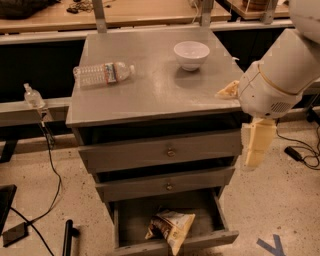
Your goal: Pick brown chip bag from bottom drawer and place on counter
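Note:
The brown chip bag (170, 227) lies in the open bottom drawer (220, 235), its cream end over the front panel. The two upper drawers are slightly ajar. The grey counter (150, 92) carries a clear water bottle (102, 73) at the left and a white bowl (191, 54) at the back right. My gripper (256, 145) hangs cream-coloured below the big white arm joint (277, 82), at the cabinet's right side level with the top drawer. It is well above and to the right of the bag and holds nothing that I can see.
Tan wooden tabletops (140, 12) run behind the cabinet. A small bottle (32, 95) sits on a ledge at the left. Cables (50, 165) and a black object (67, 237) lie on the floor left. Blue tape (272, 245) marks the floor right.

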Controlling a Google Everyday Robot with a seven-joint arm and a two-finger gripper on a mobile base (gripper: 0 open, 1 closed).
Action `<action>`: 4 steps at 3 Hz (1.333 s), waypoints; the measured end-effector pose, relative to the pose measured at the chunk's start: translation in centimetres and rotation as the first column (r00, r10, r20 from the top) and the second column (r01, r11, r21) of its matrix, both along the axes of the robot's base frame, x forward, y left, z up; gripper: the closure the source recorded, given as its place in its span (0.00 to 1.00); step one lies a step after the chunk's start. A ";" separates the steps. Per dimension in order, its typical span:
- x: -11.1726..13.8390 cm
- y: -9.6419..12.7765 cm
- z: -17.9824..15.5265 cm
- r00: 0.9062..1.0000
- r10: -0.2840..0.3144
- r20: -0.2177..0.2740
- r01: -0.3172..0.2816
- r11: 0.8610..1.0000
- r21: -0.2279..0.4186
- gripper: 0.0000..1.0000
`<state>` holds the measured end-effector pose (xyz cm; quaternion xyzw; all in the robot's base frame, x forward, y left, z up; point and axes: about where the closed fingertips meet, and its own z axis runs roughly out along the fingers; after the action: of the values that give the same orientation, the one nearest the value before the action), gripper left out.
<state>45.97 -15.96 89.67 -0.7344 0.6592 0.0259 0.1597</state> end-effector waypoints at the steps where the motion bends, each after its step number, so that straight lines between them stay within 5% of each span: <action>1: 0.0 0.0 0.0 1.000 -0.011 -0.003 0.011 1.000 0.001 0.00; 2: 1.1 0.3 -1.5 1.000 0.001 -0.020 -0.001 1.000 -0.018 0.00; 3: 2.7 1.5 -6.1 0.996 0.076 -0.039 -0.076 0.997 -0.009 0.00; 4: 4.6 3.7 -12.0 0.970 0.240 0.030 -0.240 0.971 -0.002 0.00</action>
<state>50.59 -12.25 77.71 -0.8088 0.5632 0.0345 0.1659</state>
